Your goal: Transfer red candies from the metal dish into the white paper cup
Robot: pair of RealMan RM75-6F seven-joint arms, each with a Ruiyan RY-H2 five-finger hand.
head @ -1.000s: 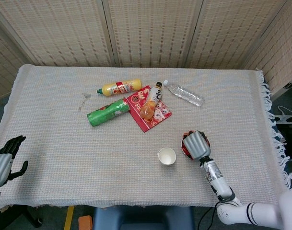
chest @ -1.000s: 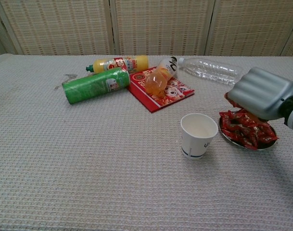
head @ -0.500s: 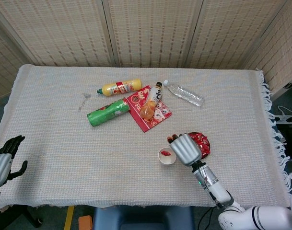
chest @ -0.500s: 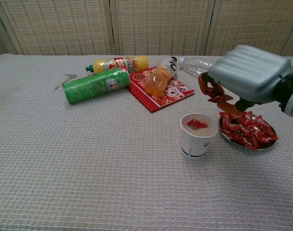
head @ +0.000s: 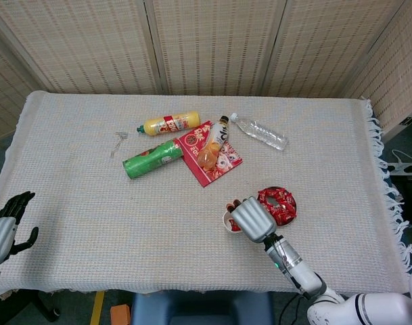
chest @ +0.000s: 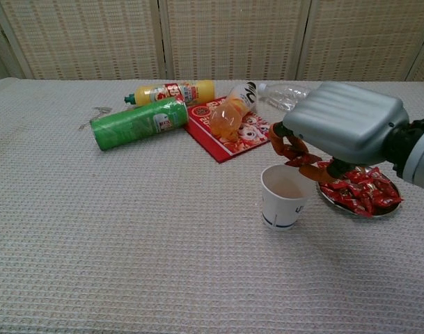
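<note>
While right hand (chest: 337, 132) hovers, white paper cup (chest: 284, 197) stands (upright).

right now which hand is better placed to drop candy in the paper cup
The right hand: it hovers over the white paper cup, beside the metal dish. The left hand sits at the table's far left edge.

Staged robot-data room, lab-like rather than a home: a table draped in a pale waffle-weave cloth (head: 90, 203) with a fringed edge (head: 385, 176) stands against folding woven-reed screen panels (head: 212, 44) that close off the background. Mixed props are scattered on the cloth — a lying green cylindrical can (head: 152, 158), a yellow squeeze bottle (head: 169, 124), a clear plastic water bottle (head: 259, 131), an orange drink bottle (head: 212, 145) on a red printed snack packet (head: 219, 166) — more like a test set than a meal. Below the table's near edge, yellow floor tape (head: 97, 308) and a blue seat (head: 199, 308) show, and grey floor at right.
</note>
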